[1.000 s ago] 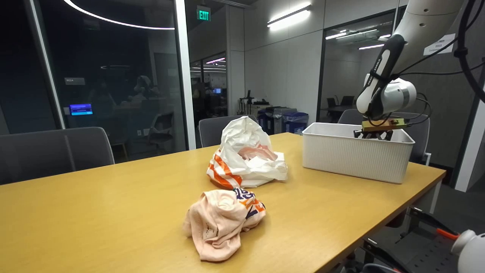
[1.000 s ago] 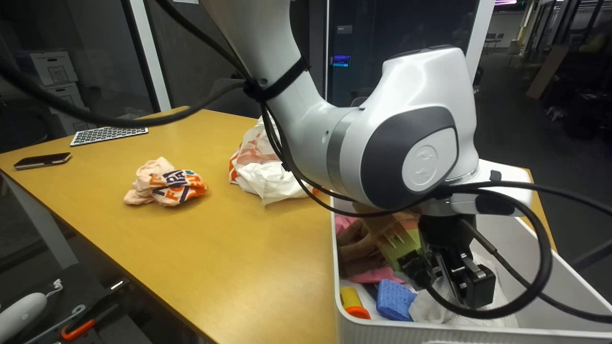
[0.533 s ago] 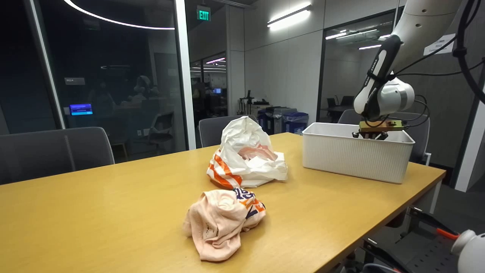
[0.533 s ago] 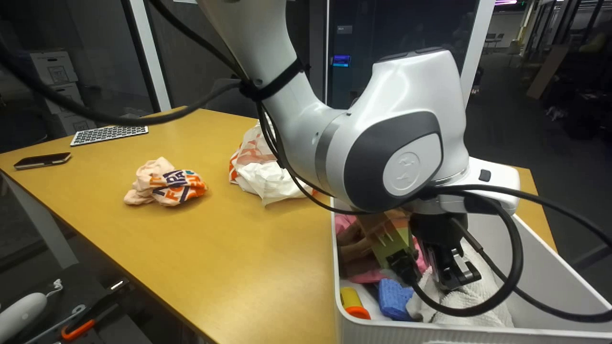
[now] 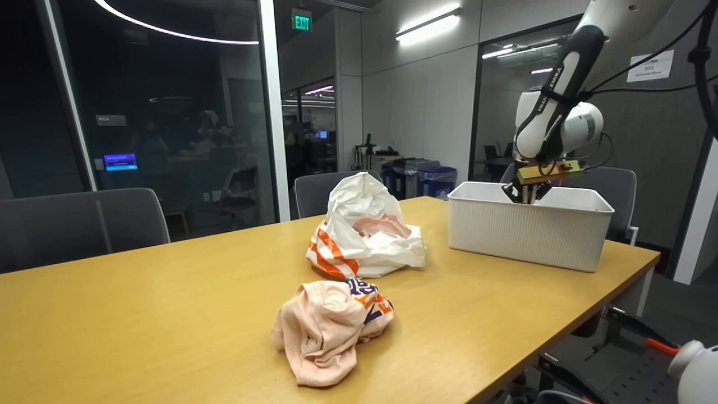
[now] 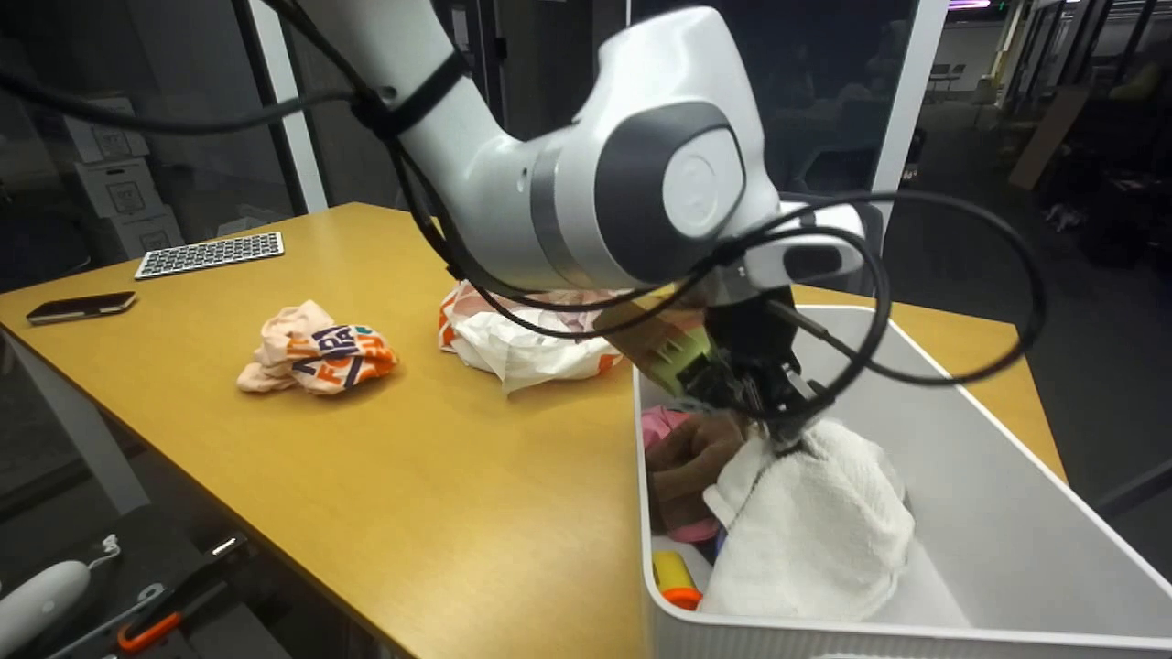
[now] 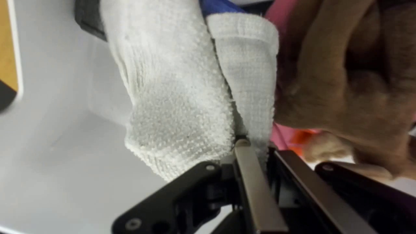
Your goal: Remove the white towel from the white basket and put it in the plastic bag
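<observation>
The white towel [image 6: 815, 531] hangs bunched from my gripper [image 7: 258, 148] inside the white basket [image 5: 527, 230]. In the wrist view a fold of the towel [image 7: 175, 81] runs between the two fingers, which are shut on it. Its lower part still reaches down among the basket's contents. Seen from outside, the gripper [image 5: 527, 196] is at the height of the basket's rim, its fingertips hidden behind the near wall. The plastic bag [image 5: 364, 230], white with orange stripes, slumps on the table beside the basket; the arm covers part of the bag [image 6: 522, 352] in an exterior view.
A brown plush toy [image 6: 691, 467], pink cloth [image 6: 664, 426] and a yellow and orange item [image 6: 673, 577] lie in the basket, near its bag-side wall. A peach shirt [image 5: 325, 325] with printed letters is on the table. Farther off are a keyboard [image 6: 211, 254] and a phone [image 6: 82, 307].
My gripper has closed on the towel and risen, moving towards the bag side. The towel has been drawn upward and now partly covers the blue item in the basket. Bag and shirt have stayed put.
</observation>
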You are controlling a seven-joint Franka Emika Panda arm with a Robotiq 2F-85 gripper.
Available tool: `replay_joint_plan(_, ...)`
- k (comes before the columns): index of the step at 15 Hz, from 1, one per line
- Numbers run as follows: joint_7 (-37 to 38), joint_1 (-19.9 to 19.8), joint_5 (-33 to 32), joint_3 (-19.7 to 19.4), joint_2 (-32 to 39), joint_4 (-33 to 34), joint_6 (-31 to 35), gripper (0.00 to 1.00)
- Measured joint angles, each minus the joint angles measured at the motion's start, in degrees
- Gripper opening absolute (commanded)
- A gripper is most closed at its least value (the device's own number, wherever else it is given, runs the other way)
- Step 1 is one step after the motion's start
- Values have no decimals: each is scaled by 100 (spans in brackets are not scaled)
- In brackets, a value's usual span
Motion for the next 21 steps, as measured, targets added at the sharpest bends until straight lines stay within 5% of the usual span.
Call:
replay_joint_plan(6, 1814, 2014, -2926, -1323, -918, 323, -70, 0)
replay_joint_plan(9, 2576, 2541, -4342, -1464, -1431, 733, -448, 0)
replay_joint_plan(12, 3325, 2810, -5579, -1209, -2202, 949, -972, 0)
replay_joint_plan(14, 3335, 2927, -5585, -877, -2818, 791, -1361, 0)
replay_joint_plan(16, 2771, 2812, -4802, -298, -3417, 429, -1707, 0)
replay_joint_plan(21, 1139, 3460, -2656, -106, -4566, -348, -2883, 0)
